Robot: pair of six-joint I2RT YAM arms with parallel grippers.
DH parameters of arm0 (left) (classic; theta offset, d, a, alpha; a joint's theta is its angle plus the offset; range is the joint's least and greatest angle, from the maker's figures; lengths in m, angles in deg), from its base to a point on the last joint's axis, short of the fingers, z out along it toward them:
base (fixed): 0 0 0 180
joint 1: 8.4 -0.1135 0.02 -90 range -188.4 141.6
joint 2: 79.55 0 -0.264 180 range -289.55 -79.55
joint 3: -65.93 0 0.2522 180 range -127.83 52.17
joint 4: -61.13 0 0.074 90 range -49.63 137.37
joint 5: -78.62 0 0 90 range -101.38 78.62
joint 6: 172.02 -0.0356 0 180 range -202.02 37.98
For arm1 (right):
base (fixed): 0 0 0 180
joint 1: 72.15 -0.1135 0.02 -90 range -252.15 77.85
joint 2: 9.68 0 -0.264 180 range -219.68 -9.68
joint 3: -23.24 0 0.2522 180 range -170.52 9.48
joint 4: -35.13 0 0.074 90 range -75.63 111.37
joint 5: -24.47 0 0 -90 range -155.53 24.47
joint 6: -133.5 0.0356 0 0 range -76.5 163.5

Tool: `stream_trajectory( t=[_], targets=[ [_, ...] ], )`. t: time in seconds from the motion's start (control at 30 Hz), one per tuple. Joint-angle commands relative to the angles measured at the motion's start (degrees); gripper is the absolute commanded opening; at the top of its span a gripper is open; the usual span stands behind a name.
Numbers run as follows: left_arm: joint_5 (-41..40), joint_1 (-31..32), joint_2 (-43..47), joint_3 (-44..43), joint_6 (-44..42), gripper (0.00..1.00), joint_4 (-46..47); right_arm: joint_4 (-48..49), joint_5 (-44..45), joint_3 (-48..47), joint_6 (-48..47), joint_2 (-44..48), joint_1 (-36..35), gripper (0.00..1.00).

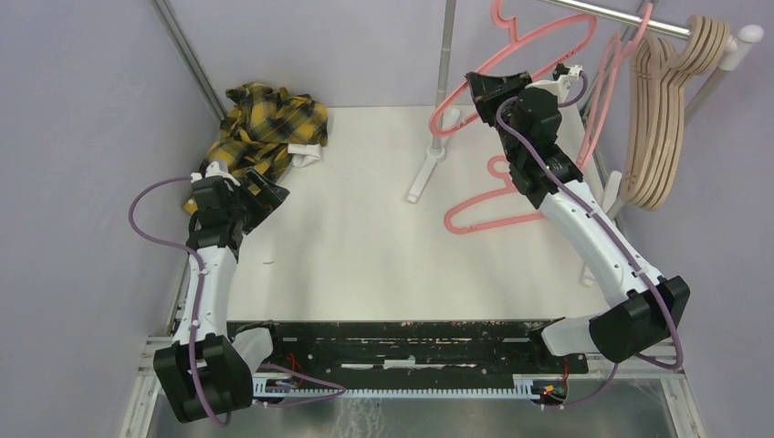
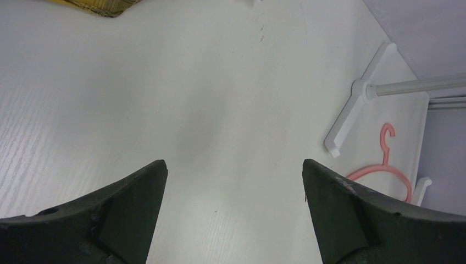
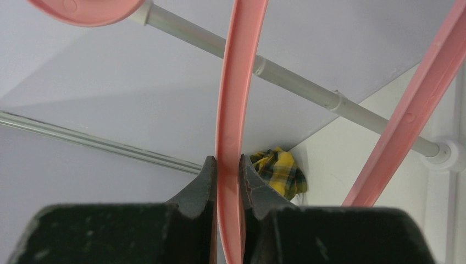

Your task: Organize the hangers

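My right gripper [image 1: 479,87] is raised near the rail [image 1: 621,16] and shut on a pink hanger [image 1: 454,96]. In the right wrist view the gripper [image 3: 228,165] pinches the hanger's thin bar [image 3: 231,99]. A second pink hanger [image 1: 602,100] hangs on the rail beside several beige hangers [image 1: 662,128]. A third pink hanger [image 1: 497,222] lies flat on the table below my right arm, and it also shows in the left wrist view [image 2: 384,165]. My left gripper [image 1: 269,192] is open and empty low over the table's left side [image 2: 233,165].
A yellow plaid shirt [image 1: 265,128] lies crumpled at the back left corner, just behind my left gripper. The rack's upright post [image 1: 447,55] and white foot [image 1: 427,169] stand at the back centre. Walls close in the left and right sides.
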Motion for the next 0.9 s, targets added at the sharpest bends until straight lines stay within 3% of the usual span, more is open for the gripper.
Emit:
stream_trajectory(
  t=[0.0,0.53,0.7,0.87],
  targets=[
    [1.53,0.47,-0.52,-1.23,-2.3,0.99,2.77,5.64,-1.75,-2.46,2.48,0.49,1.34,0.01],
    [2.58,2.01,-1.09,-2.87,-3.67,0.98,1.59,3.48,-2.23,-1.02,9.52,1.04,11.33,0.01],
    [1.49,5.93,-2.0,-3.68,-4.1,0.98,1.33,2.15,-3.3,2.12,10.52,3.78,14.01,0.03],
    [0.06,12.59,-4.43,-5.49,-5.33,0.98,0.7,-0.46,-5.3,2.77,9.47,6.0,14.22,0.12]
  ],
)
